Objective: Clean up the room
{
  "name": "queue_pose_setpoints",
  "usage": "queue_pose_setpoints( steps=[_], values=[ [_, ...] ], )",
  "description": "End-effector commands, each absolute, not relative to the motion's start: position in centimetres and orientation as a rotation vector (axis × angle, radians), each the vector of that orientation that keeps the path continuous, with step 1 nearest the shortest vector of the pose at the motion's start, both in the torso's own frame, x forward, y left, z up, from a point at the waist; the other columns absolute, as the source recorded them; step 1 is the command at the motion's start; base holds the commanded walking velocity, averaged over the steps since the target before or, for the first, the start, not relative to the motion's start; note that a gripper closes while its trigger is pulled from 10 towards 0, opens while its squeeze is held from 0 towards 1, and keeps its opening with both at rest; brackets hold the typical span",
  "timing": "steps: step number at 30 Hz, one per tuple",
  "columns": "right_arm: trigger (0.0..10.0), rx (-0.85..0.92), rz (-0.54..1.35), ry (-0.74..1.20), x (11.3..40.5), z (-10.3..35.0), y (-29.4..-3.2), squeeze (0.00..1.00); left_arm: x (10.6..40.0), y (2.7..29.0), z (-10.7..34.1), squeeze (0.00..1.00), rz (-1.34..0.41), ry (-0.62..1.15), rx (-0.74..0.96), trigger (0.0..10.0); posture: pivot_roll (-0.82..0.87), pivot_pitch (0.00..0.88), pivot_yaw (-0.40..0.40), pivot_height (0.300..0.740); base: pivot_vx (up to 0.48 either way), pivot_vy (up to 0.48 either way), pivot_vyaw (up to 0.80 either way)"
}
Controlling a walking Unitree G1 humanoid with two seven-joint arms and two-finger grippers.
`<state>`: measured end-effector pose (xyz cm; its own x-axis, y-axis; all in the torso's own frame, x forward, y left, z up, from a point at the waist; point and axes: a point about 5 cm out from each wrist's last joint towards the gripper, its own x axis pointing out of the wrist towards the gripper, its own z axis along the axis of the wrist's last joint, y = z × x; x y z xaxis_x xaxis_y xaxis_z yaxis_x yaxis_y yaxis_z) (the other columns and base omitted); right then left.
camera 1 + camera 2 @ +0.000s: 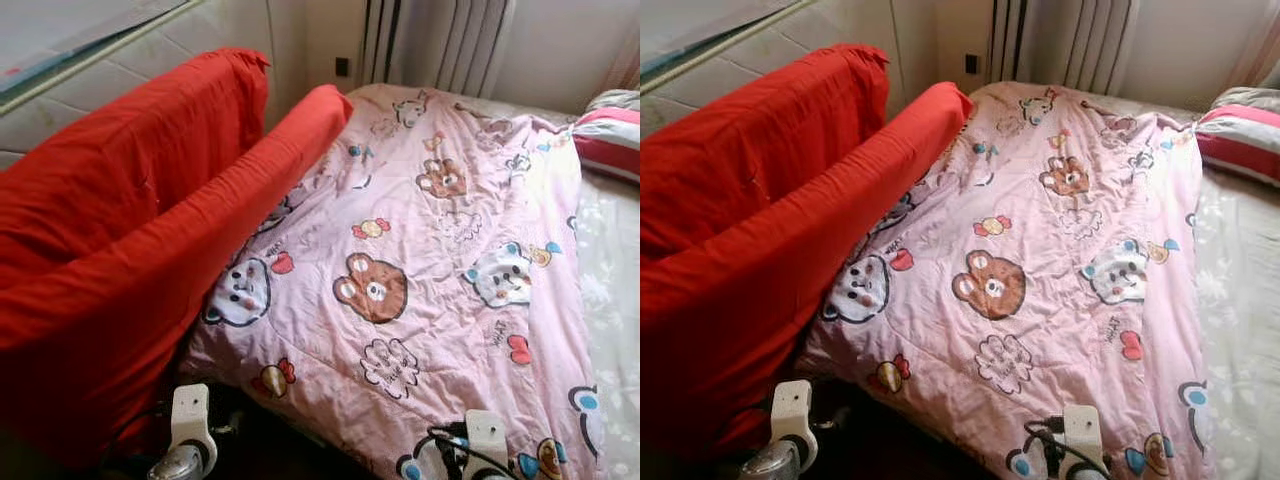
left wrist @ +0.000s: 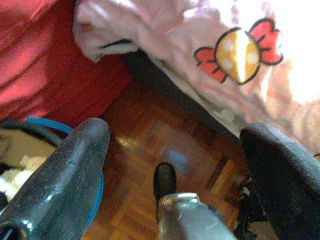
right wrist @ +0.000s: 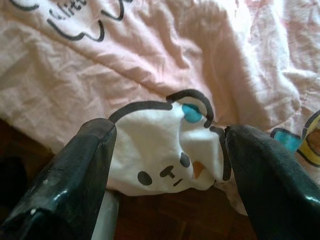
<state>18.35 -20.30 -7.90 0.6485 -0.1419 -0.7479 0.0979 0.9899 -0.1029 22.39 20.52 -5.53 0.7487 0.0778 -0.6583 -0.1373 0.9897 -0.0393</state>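
Observation:
A pink quilt (image 1: pixel 430 230) printed with cartoon bears and candies lies spread over the bed, its near edge hanging toward me. A red blanket (image 1: pixel 130 230) is bunched in a long heap along the bed's left side. My left gripper (image 2: pixel 177 135) is open, high over the wooden floor (image 2: pixel 165 145) beside the quilt's hanging corner (image 2: pixel 210 55), holding nothing. My right gripper (image 3: pixel 167 132) is open, its fingers (image 3: pixel 85 165) standing on either side of a quilt fold with a white bear face (image 3: pixel 165 150). Both wrists (image 1: pixel 190 430) show at the bottom of the eye views.
A striped red and white pillow (image 1: pixel 610 135) lies at the bed's far right on a white patterned sheet (image 1: pixel 612 270). Curtains (image 1: pixel 440 40) hang behind the bed. A blue-rimmed container (image 2: pixel 45 125) sits by the red blanket on the floor.

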Motion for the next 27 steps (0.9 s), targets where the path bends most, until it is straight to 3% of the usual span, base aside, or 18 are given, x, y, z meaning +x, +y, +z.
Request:
queue_pose_setpoints(
  steps=[1, 18, 27],
  values=[
    [10.0, -0.044, -0.149, 0.896, 17.2, -8.4, -20.5, 0.0, 21.5, 20.7, -6.1, 0.0, 0.135, 0.75, -0.087, 10.0, 0.09, 0.083, -0.006, 0.74, 0.0, 0.0, 0.0],
    [10.0, -0.082, -0.122, 1.001, 14.9, -9.5, -20.5, 0.0, 17.5, 21.5, -8.1, 0.0, 0.11, 0.883, -0.073, 10.0, 0.09, 0.081, -0.001, 0.74, 0.0, 0.0, 0.0],
    [10.0, -0.088, -0.111, 1.024, 14.4, -9.8, -20.4, 0.0, 17.1, 21.1, -8.4, 0.0, 0.087, 0.903, -0.06, 10.0, 0.09, 0.114, 0.001, 0.74, 0.0, 0.0, 0.0]
  ],
)
